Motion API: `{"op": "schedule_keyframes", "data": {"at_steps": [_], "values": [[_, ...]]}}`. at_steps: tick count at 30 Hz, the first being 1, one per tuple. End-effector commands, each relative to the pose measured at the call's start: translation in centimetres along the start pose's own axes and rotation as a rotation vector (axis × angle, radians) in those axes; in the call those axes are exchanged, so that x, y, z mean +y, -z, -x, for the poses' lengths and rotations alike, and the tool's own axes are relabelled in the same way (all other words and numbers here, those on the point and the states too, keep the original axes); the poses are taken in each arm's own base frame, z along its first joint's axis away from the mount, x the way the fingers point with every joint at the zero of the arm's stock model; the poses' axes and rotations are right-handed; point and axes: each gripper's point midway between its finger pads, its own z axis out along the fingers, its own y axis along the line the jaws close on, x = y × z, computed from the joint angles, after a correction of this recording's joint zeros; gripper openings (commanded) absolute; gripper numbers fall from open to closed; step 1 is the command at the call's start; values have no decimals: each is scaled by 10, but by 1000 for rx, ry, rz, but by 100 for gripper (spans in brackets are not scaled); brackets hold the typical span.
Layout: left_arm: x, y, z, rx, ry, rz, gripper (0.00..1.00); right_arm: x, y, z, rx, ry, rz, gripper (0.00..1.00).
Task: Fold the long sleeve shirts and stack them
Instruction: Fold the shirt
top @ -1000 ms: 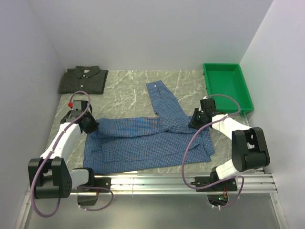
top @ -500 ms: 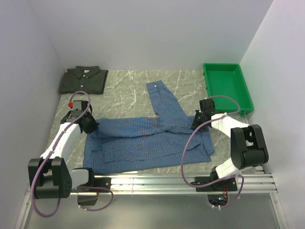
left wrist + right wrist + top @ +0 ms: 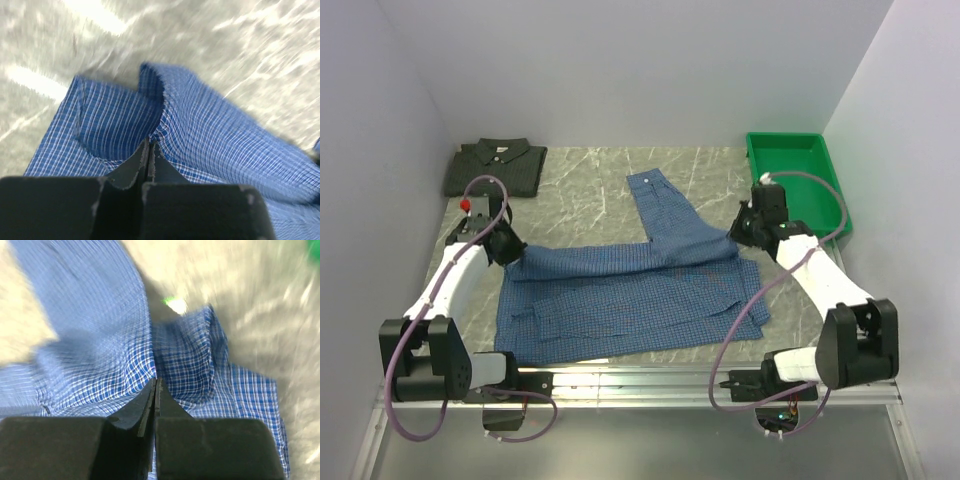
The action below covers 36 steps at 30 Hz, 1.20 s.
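- The dark shirt [image 3: 495,167] lies folded at the far left corner of the table [image 3: 582,200]. It looks finished and is likely the base of the stack.
- The left claw [image 3: 507,245] is pressed together on the left end of the blue shirt [image 3: 630,295], with a ridge of check cloth pinched between its fingers.
- The blue shirt lies spread across the middle of the table, one sleeve running toward the back. The step in hand looks like a two-handed fold of this shirt.
- The right claw [image 3: 746,228] is pinching the shirt's right end. It is near the green tray [image 3: 798,185] but apart from it.
- Next, as I judge it, both ends should rise evenly and travel together, with the cloth kept taut so the loose sleeve does not bunch.
- Both wrist views are blurred. I cannot tell how many layers each claw holds, and the blue shirt's collar cannot be made out.
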Motion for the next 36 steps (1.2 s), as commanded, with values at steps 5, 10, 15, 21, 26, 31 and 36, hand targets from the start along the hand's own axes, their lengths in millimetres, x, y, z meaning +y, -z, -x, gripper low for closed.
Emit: {"op": "schedule_keyframes", "data": {"at_steps": [5, 10, 15, 21, 26, 31, 36], "values": [[-36, 10, 69, -165, 25, -39, 0, 27, 50, 93, -278, 1, 25, 0], [-38, 1, 87, -199, 35, -15, 1, 33, 57, 120, -339, -19, 41, 0], [-41, -8, 93, -214, 48, -29, 0, 41, 56, 130, -367, -33, 91, 0], [-27, -14, 92, -231, 53, 21, 1, 35, 39, 105, -302, -28, 103, 0], [-22, -7, 97, -277, 60, 16, 0, 24, 30, 74, -259, -32, 107, 0], [-33, 10, 105, -340, 67, -66, 0, 22, 30, 55, -234, -39, 135, 0], [-11, 8, 72, -275, 155, -19, 0, 15, 35, 37, -236, -68, 148, 0]]}}
